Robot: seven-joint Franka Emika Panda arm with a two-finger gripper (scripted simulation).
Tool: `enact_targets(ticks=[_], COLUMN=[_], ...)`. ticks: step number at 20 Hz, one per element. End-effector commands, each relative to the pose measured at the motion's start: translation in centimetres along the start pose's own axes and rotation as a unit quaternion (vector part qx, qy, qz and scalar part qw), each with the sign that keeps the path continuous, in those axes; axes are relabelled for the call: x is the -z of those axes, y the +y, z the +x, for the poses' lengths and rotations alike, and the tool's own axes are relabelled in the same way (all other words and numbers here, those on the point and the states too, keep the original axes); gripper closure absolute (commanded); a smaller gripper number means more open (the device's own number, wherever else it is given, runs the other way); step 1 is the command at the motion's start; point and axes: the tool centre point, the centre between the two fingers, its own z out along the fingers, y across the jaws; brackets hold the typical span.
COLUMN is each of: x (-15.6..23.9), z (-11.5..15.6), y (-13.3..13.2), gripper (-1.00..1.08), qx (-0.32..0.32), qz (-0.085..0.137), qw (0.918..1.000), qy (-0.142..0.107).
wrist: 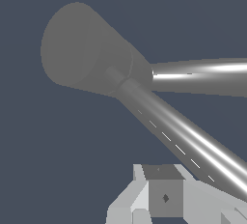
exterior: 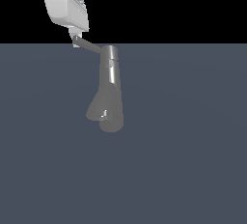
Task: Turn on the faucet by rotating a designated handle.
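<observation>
My gripper (exterior: 75,41) sits at the tip of the handle (exterior: 89,45) jutting from the faucet (exterior: 109,88) cap (jaw state I cannot tell), so I should push sideways, staying near the tip for leverage.

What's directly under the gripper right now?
In the exterior view, the outer tip of the handle sits just beneath the gripper, with the faucet off to the exterior view's right. The fingertips are partly hidden, so actual contact cannot be confirmed.
</observation>
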Motion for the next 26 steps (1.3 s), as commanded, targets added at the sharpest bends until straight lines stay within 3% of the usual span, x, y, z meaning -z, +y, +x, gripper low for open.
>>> enact_targets(ticks=[1,13,15,26], x=[0.1,1.4,1.3,1.2], z=[0.8,4.1,3.3,10.0], y=[1.0,4.6,4.2,4.4], gripper=[1.08,1.08,1.08,1.08], qx=[-0.001,0.002,0.007,0.003], qz=[-0.004,-0.008,-0.006,-0.007], qw=[1.0,1.0,1.0,1.0], qy=[0.002,0.001,0.001,0.001])
